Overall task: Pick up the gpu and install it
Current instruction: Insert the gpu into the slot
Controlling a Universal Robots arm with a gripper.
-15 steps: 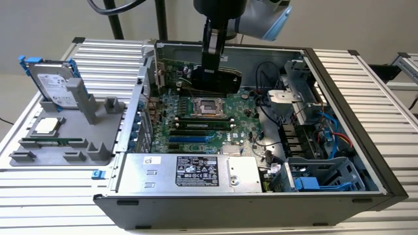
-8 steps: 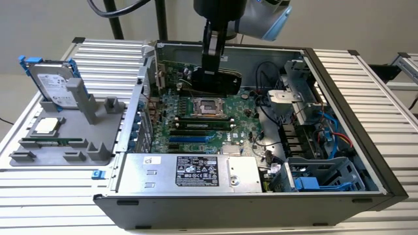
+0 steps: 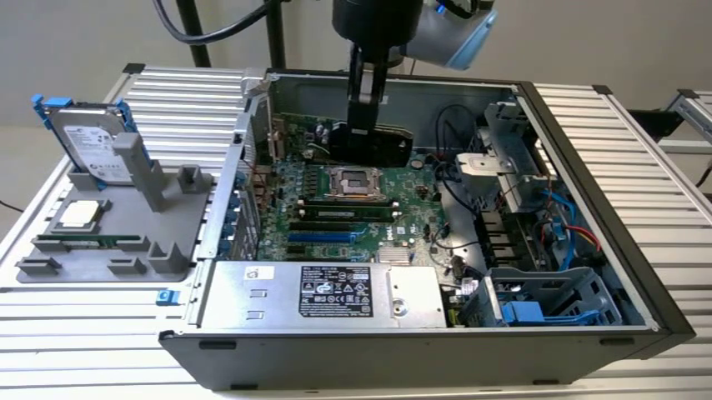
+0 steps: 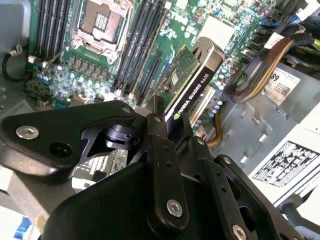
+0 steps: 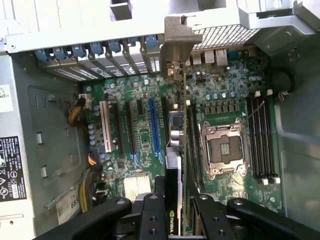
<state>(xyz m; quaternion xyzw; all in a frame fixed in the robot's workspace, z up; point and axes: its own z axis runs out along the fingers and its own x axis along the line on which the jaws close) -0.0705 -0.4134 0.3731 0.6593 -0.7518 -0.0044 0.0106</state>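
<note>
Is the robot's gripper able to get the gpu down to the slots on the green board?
Probably yes. The gripper is shut on the gpu, held on edge above the motherboard inside the open case. Nothing sits between the card and the slots below.

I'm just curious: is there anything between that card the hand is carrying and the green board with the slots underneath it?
No. In the first wrist view, the hand holds the gpu edge-on above the motherboard, with only open air between them.
</note>
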